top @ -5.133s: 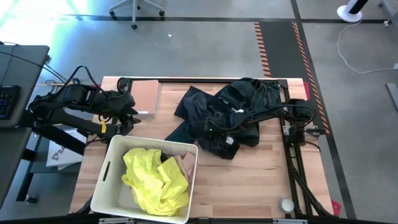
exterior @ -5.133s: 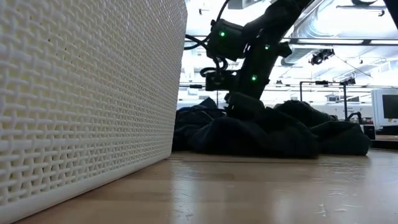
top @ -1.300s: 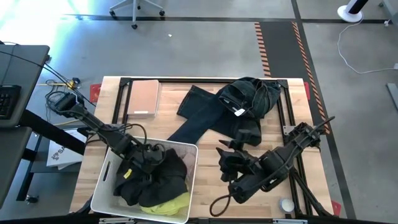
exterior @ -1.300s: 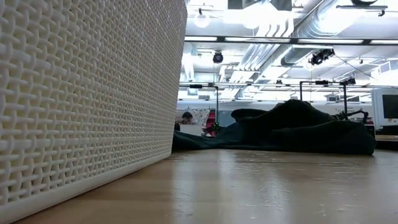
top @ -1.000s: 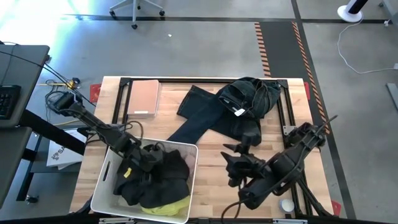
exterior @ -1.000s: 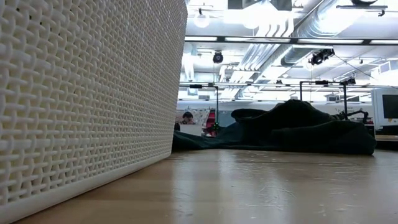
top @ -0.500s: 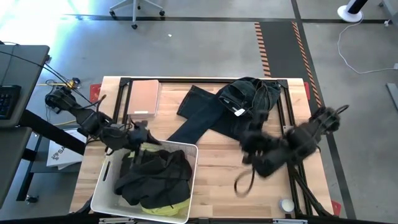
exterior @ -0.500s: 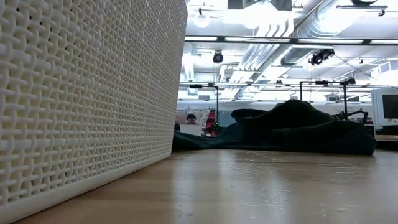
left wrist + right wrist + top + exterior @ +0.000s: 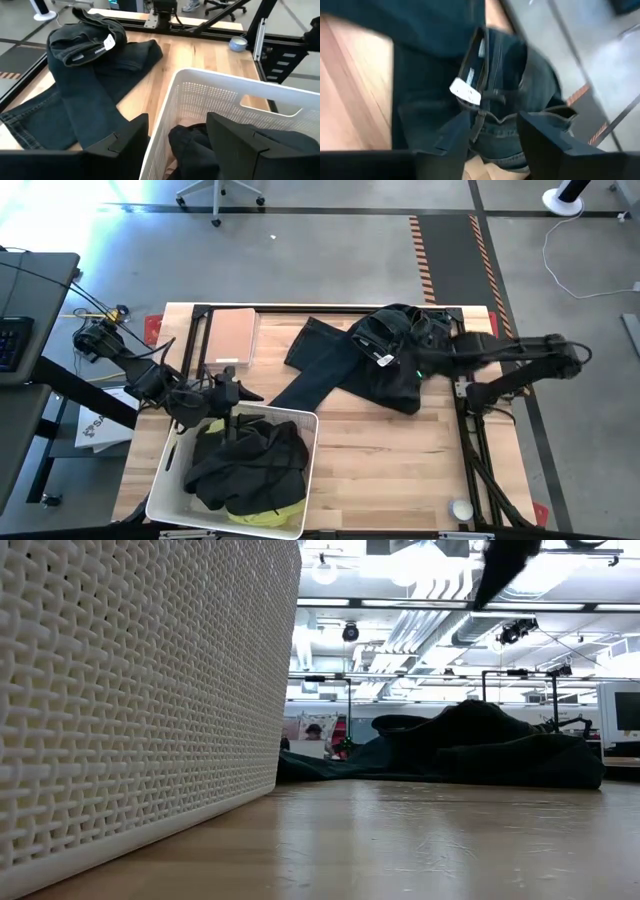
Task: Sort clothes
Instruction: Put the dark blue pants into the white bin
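While the white woven plastic basket (image 9: 170, 480) at the lower left of the high view already holds a black soft garment (image 9: 250, 460) over a bright yellow one (image 9: 275, 508), the dark denim jeans (image 9: 345, 365) lie crumpled on the wooden tabletop (image 9: 390, 470) at upper centre, unsorted. The right gripper (image 9: 418, 366) hangs above them, probably lining up a grasp; its fingers (image 9: 452, 137) stand apart, holding nothing. The left gripper (image 9: 226, 402) hovers over the basket's upper rim, its fingers (image 9: 122, 145) partly open and empty, apparently clear of the black garment.
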Motion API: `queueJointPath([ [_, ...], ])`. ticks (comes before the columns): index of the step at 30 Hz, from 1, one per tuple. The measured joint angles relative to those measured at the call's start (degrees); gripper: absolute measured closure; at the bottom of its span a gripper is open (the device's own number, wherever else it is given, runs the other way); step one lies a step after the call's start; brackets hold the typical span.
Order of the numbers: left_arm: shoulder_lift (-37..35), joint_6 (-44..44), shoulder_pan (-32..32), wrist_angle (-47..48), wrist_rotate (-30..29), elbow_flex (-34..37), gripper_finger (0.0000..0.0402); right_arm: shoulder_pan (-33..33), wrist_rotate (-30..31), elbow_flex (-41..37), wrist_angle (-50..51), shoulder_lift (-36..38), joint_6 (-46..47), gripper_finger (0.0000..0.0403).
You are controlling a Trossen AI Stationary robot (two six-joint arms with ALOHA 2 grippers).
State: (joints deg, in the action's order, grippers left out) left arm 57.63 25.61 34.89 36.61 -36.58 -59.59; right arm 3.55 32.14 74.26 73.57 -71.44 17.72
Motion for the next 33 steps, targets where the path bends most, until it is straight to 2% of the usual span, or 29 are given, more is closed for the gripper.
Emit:
queueJointPath([
  [3, 0.5, -0.2, 0.0, 0.0, 0.1, 0.0, 0.0204, -7.1, -7.6, -2.6, -3.5, -0.9, -9.5, 0.02],
  [6, 0.9, -0.3, 0.0, 0.0, 0.1, 0.0, 0.0204, -12.6, -11.2, -3.5, -6.5, -2.6, -17.6, 0.0159],
  [11, 1.1, -0.3, 0.0, 0.0, 0.1, 0.0, 0.0204, -18.9, -11.2, -3.9, -7.9, -7.9, -28.9, 0.0097],
  [14, 1.1, -0.3, 0.0, 0.2, 0.0, 0.0, 0.0204, -22.0, -9.2, -3.9, -9.5, -12.7, -32.1, 0.0076],
  [18, 1.1, -0.2, 0.0, 1.1, 0.0, 0.0, 0.0204, -26.7, -9.0, -3.9, -11.0, -19.8, -39.0, 0.0069],
  [22, 1.1, -0.1, 0.0, 1.4, 0.0, 0.0, 0.0204, -33.4, -13.8, -3.9, -14.7, -25.5, -41.0, 0.0068],
  [28, 1.1, 0.7, 0.0, 1.7, 0.1, 0.0, 0.0204, -42.3, -25.9, -3.8, -16.2, -33.1, -38.0, 0.0068],
  [33, 1.1, 1.0, 0.0, 1.8, 0.0, 0.0, 0.0204, -43.2, -27.6, -3.4, -17.2, -38.7, -35.8, 0.0068],
])
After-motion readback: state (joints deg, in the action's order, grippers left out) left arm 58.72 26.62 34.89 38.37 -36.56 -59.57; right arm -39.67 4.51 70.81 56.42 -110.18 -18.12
